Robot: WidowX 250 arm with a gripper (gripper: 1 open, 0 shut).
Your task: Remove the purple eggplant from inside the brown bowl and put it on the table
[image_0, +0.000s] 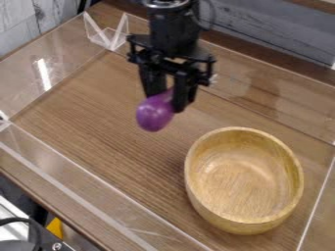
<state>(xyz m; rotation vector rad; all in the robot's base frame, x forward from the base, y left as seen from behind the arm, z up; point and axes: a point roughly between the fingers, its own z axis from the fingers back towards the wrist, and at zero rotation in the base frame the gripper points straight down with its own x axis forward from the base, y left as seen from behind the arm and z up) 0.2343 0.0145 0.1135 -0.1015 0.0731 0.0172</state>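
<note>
Over the wooden table [81,129], the gripper [161,90] grips the eggplant [156,112]; releasing too high could send it rolling!

Arm [189,20] is matte black, blocky at the wrist above the jaws, with pale grey-white patches just over them. Gripper [155,88] is black too: bulky stepped body, dark finger parts near the tips. Outlines blurred; can't make out screws or markings around the jaws.
</note>
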